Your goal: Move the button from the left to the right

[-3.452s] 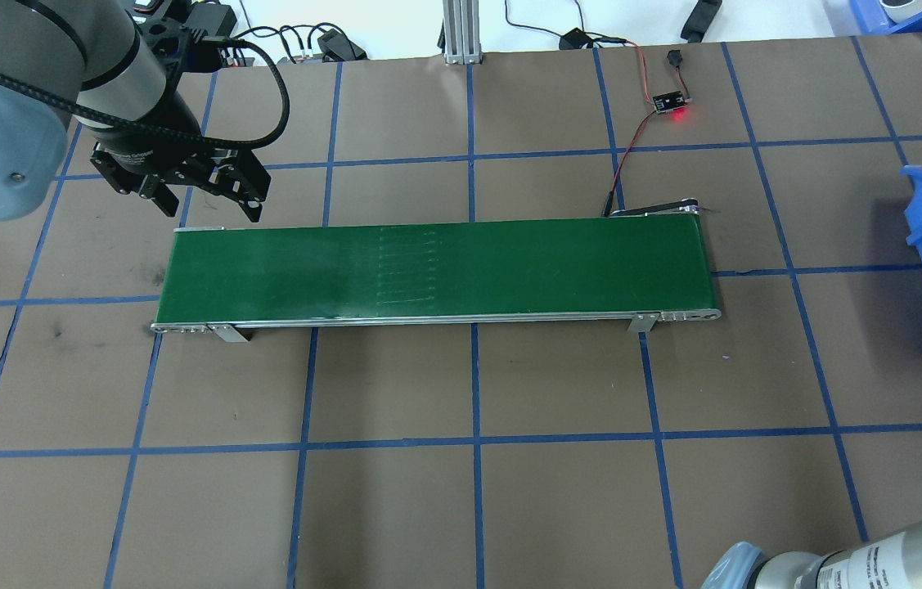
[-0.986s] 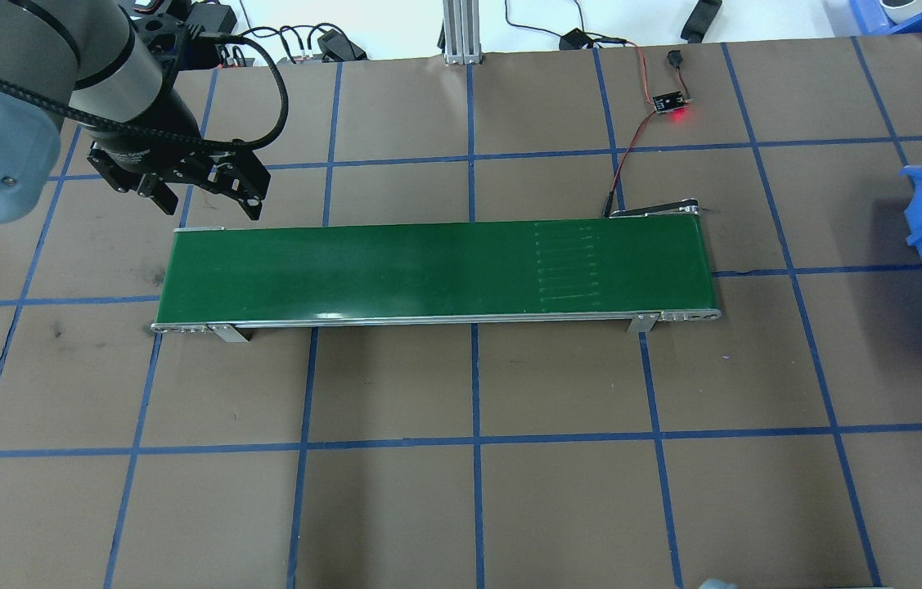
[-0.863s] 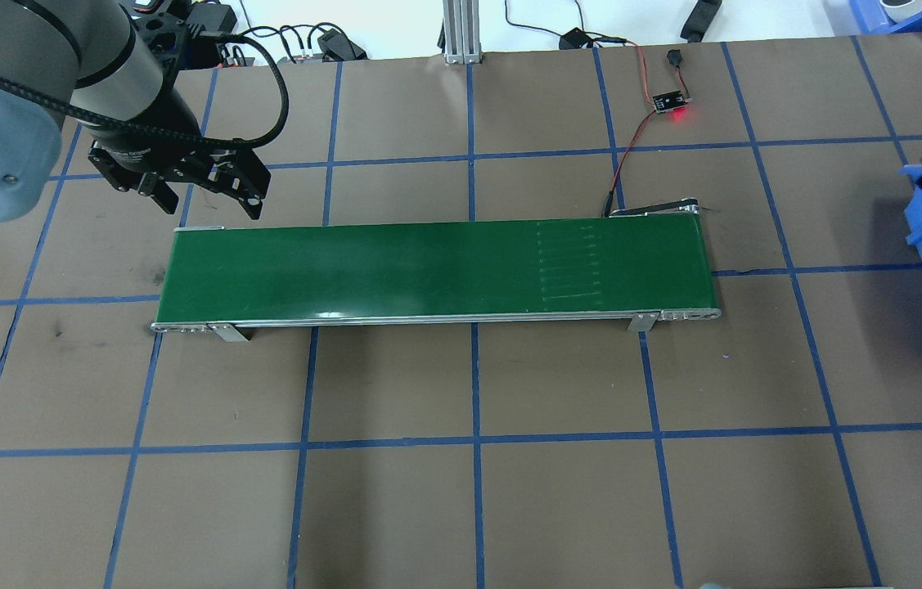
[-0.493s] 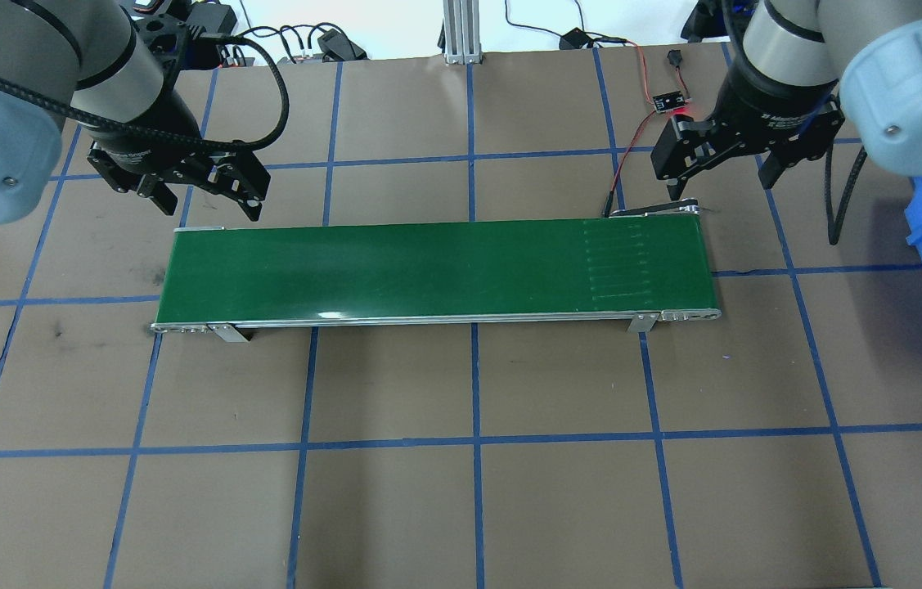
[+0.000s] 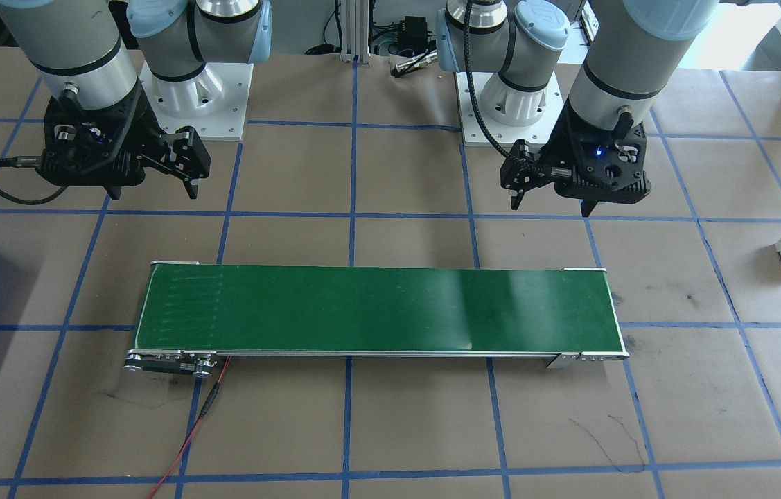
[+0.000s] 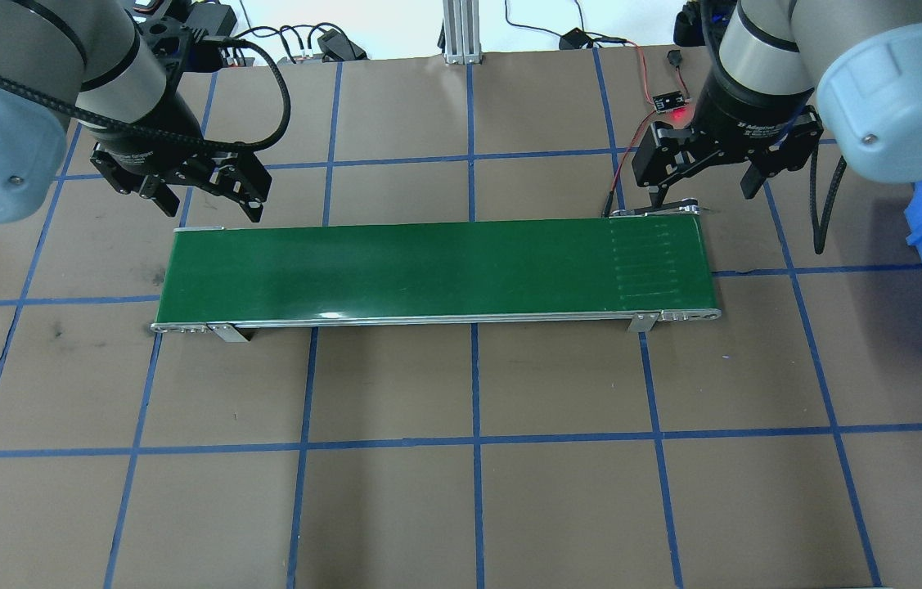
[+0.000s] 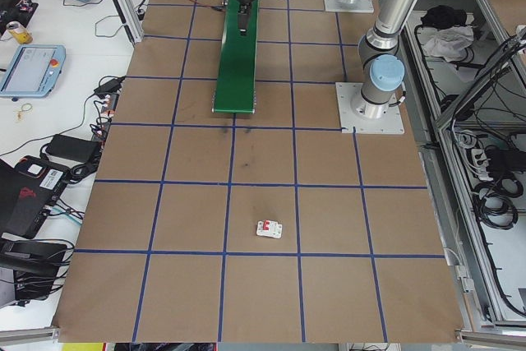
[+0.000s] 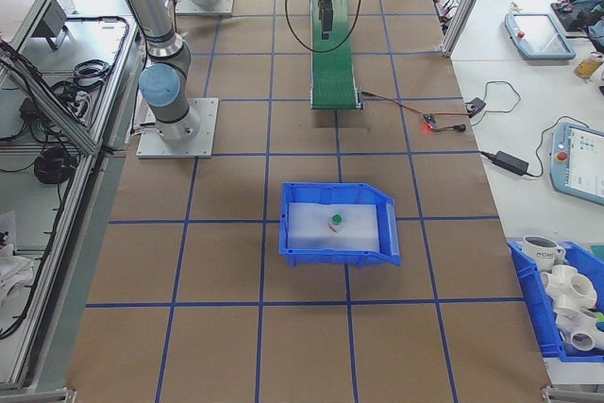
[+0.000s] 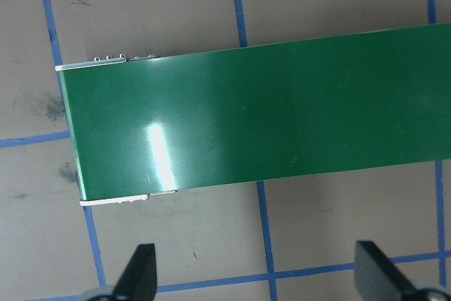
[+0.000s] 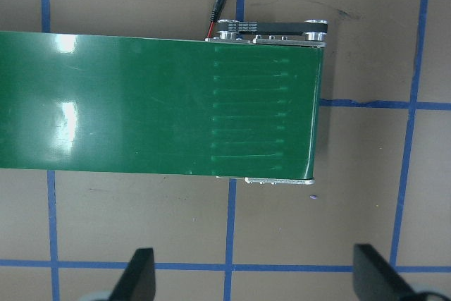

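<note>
Both the left pincer (image 6: 211, 203) and right pincer (image 6: 702, 190) gape wide, empty; their labels are legible.

brown table (image 6: 469, 491), green conveyor (image 6: 428, 270), blue bin (image 8: 340, 224)

One green conveyor belt (image 6: 436, 268) lies mid-table. Two arms stand over it, each with one gripper: the left gripper (image 6: 209, 196) at the belt's left end, the right gripper (image 6: 702, 178) at its right end. One button (image 8: 335, 221) sits in one blue bin (image 8: 338, 254) at the right. One white breaker (image 7: 268, 229) lies far left.
</note>
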### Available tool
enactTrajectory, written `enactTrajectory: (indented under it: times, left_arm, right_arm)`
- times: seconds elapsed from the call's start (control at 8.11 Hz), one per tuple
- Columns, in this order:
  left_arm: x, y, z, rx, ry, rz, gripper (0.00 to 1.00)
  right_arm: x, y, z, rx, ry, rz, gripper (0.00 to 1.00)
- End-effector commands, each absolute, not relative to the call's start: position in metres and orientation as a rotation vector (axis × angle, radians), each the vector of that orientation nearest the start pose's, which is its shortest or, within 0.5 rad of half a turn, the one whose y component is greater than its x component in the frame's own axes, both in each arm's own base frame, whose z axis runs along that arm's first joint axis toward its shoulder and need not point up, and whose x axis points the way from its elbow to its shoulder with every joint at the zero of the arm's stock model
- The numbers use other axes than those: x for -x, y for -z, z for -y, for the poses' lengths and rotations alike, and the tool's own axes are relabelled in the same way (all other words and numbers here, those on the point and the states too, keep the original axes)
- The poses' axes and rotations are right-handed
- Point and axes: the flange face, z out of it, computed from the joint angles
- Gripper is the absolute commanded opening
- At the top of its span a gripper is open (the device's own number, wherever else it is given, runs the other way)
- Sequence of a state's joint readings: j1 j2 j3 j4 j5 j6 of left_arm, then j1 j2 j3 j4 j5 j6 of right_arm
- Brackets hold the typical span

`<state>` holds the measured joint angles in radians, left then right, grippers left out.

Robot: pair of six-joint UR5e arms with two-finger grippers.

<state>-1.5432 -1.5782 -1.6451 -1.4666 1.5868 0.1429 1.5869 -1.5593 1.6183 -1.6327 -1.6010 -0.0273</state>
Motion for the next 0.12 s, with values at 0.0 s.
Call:
enactTrajectory:
  times: [0.0]
  left_arm:
    - [0.1188,-0.4681,0.4942,-0.172,0.055,-3.117,1.00]
  right_arm:
    - [-0.1379,-0.4660,0.4951,0.068,0.014,-3.179,1.00]
